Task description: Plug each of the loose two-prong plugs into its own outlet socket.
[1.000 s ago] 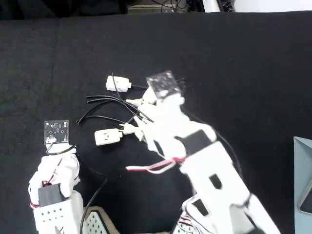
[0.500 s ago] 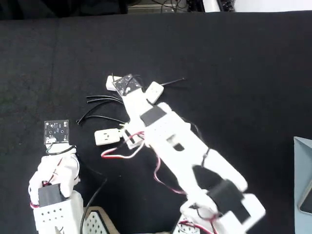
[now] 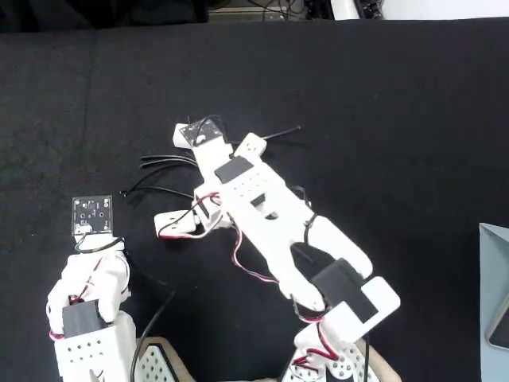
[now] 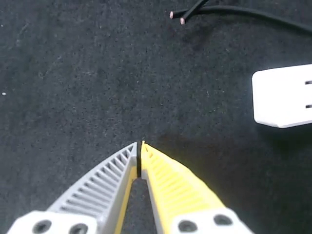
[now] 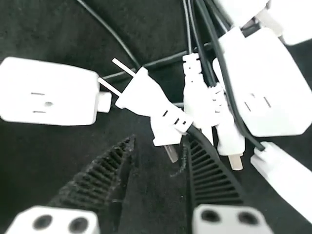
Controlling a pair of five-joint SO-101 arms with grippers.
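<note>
Black ribbed fingers [image 5: 102, 180] of the right end effector [image 5: 156, 146] are partly open with nothing gripped. They straddle the cord end of a white two-prong plastic plug [image 5: 146, 102] lying flat on the black cloth table [image 3: 398, 119]. Its prongs are bare, in no socket. A white rectangular outlet socket block [image 5: 46, 100] lies just beside the plug, slots unfilled. On the plug's other side are more white plugs [image 5: 226, 134], bunched, then a second white outlet block [image 5: 263, 97] with thin black cables [image 5: 204, 34] running over it.

The left end effector [image 4: 140, 146] has its grey and yellow fingers pressed together, empty, over bare table. A white outlet block end [image 4: 285, 102] is near it, both slots unfilled. Cut black cable tips [image 4: 176, 17] lie farther off.

In the high view the white right arm [image 3: 270, 215] stretches across to the tangle. The left arm [image 3: 83, 302] sits at the table's near corner, well apart from it.
</note>
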